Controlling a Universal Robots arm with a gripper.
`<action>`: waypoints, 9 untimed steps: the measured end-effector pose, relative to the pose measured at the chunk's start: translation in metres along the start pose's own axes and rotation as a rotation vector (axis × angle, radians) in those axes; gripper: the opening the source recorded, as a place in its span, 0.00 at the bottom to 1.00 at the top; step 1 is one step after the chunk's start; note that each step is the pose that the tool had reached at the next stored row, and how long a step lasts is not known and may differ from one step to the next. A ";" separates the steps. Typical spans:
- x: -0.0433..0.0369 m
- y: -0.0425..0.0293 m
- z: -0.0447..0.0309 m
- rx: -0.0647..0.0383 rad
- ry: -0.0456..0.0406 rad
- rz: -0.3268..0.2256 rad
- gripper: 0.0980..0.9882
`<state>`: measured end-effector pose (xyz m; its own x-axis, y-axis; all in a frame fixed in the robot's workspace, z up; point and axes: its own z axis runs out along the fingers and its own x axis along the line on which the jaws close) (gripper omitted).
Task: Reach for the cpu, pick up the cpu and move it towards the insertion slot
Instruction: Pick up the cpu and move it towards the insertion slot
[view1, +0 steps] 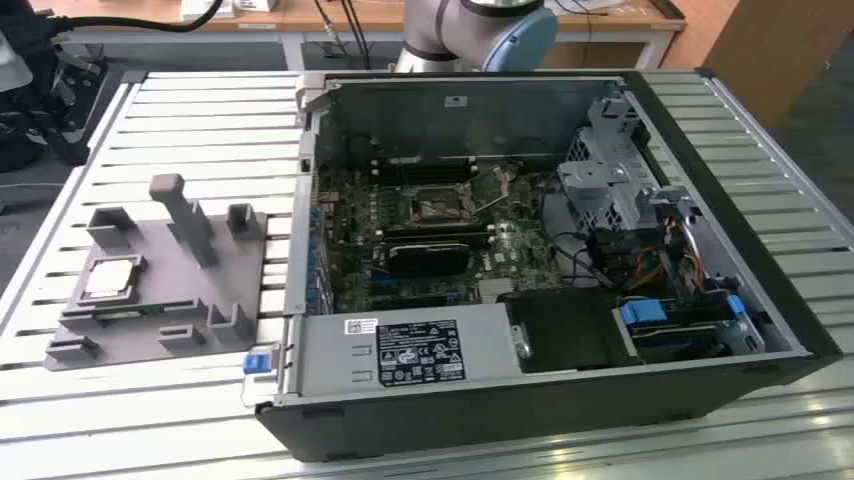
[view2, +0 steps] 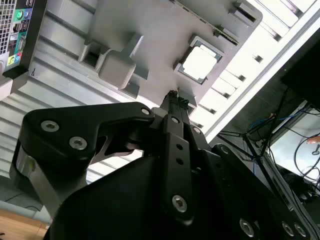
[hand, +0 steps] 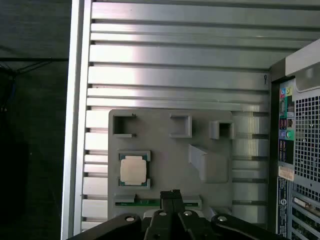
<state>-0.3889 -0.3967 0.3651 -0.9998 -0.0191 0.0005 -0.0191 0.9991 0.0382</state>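
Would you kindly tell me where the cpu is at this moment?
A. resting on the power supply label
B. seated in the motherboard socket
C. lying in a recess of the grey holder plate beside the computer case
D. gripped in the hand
C: the cpu lies flat in a square recess of the grey holder plate, apart from the hand.
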 end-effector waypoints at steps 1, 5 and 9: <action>0.0000 0.0000 0.0000 0.000 0.0000 0.000 0.01; 0.0000 0.0000 0.0000 0.000 0.0000 0.000 0.01; 0.0000 0.0000 0.0000 0.000 0.0000 0.000 0.01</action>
<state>-0.3890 -0.3967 0.3651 -0.9998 -0.0191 0.0005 -0.0191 0.9991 0.0382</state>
